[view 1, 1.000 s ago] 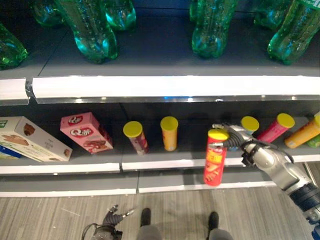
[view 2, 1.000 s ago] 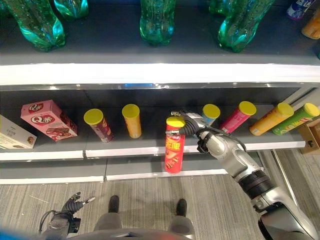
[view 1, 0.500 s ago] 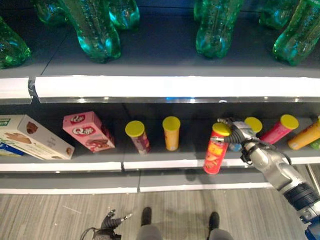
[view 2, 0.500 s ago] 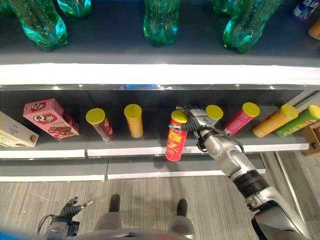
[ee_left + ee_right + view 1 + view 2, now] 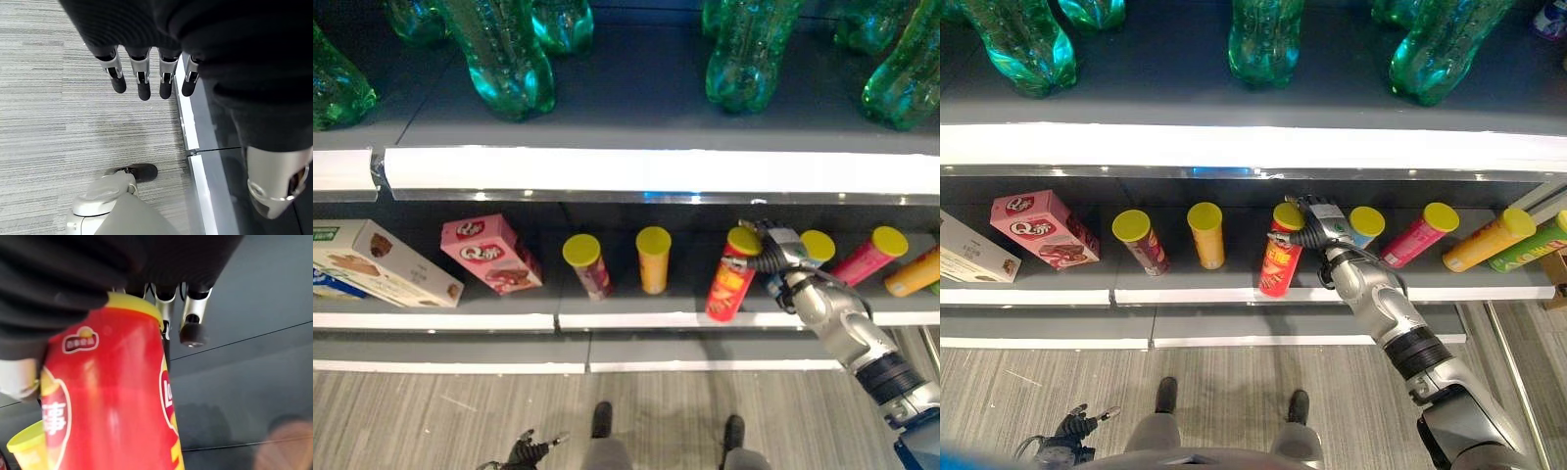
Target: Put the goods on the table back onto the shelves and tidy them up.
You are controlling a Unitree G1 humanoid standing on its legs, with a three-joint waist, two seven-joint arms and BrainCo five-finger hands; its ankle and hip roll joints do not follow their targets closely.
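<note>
Left eye view: since a second ago the red can (image 5: 731,275) has gone from hanging in front of the shelf edge to being held at the lower shelf's front edge, its base still jutting over it, tilted, yellow lid leaning right toward the right hand (image 5: 777,251). The hand's fingers are still curled round the can's top. Whole picture has shifted a bit, so the camera moved too. Along the lower shelf, left to right: white box (image 5: 382,264), pink box (image 5: 489,255), dark red can (image 5: 586,266), orange can (image 5: 653,259), the red can, then a blue can (image 5: 811,251) behind the hand, a pink can (image 5: 867,257) and another orange can (image 5: 913,272) at the right edge. The upper shelf (image 5: 646,168) holds green bottles (image 5: 504,54). The left hand (image 5: 530,451) hangs low over the grey floor (image 5: 440,411), near left.

Right eye view: same scene; the red can's base is held over the front edge of the lower shelf, between the orange can and the blue can. A green can (image 5: 1533,245) lies at the far right.

Left wrist view: left hand fingers (image 5: 143,81) hang straight and relaxed, holding nothing, over the floor beside the shelf base.

Right wrist view: right hand fingers (image 5: 193,318) wrap behind the red can's lidded top, thumb on the other side, dark shelf behind.
</note>
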